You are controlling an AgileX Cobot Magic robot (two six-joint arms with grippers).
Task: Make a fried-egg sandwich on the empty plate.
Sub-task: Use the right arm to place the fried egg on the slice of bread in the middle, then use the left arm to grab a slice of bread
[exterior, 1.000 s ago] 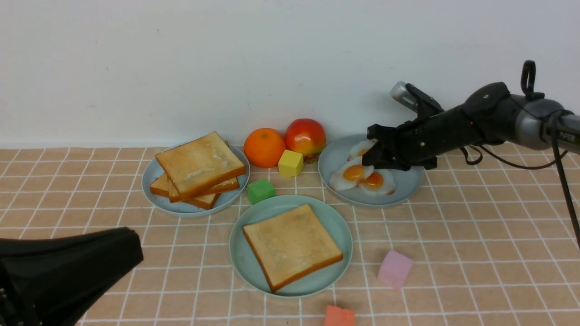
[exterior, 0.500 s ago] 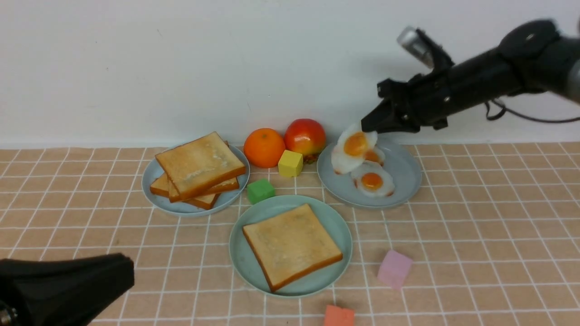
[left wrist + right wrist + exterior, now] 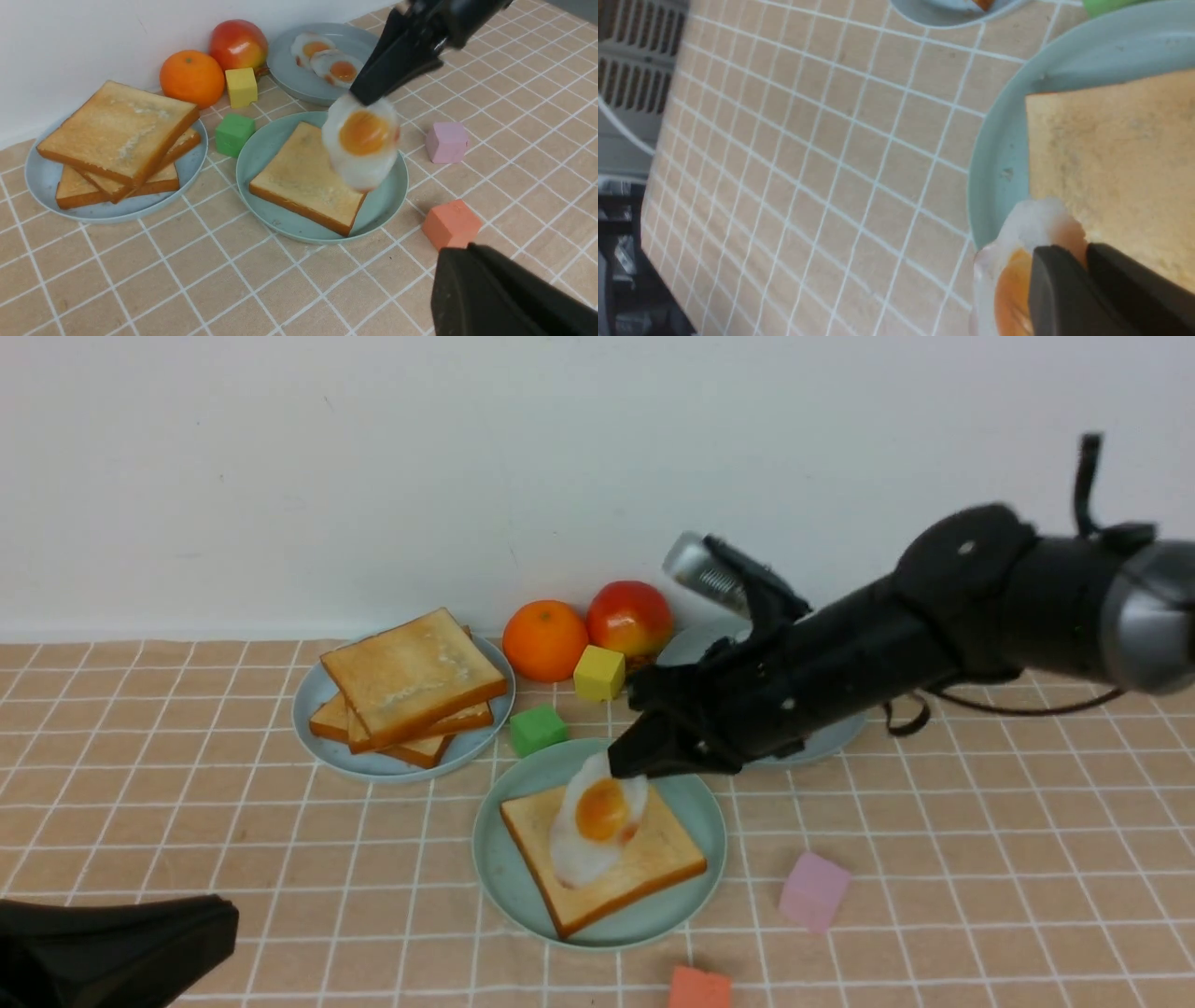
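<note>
The mint-green plate [image 3: 504, 877] sits at the centre front with one toast slice [image 3: 653, 859] lying on it. My right gripper [image 3: 624, 767] is shut on the rim of a fried egg [image 3: 597, 817]. The egg hangs tilted just over the toast, its lower edge still a little above the toast's surface. The right wrist view shows the pinched egg [image 3: 1008, 280] beside the toast [image 3: 1111, 163]. A stack of toast slices [image 3: 411, 686] lies on the left grey-blue plate [image 3: 313, 719]. My left gripper [image 3: 467, 252] is shut and empty, low at the front left.
The right grey-blue plate [image 3: 289, 70] holds two more eggs [image 3: 327, 60] behind my right arm. An orange [image 3: 544, 639], an apple [image 3: 628, 616], a yellow cube [image 3: 598, 672] and a green cube [image 3: 537, 728] stand behind the mint plate. A pink cube [image 3: 813, 890] and an orange-red cube [image 3: 698, 987] lie in front.
My right gripper lifted one egg off the right plate, then carried it left and down over the toast on the mint plate. My left arm drew back lower.
</note>
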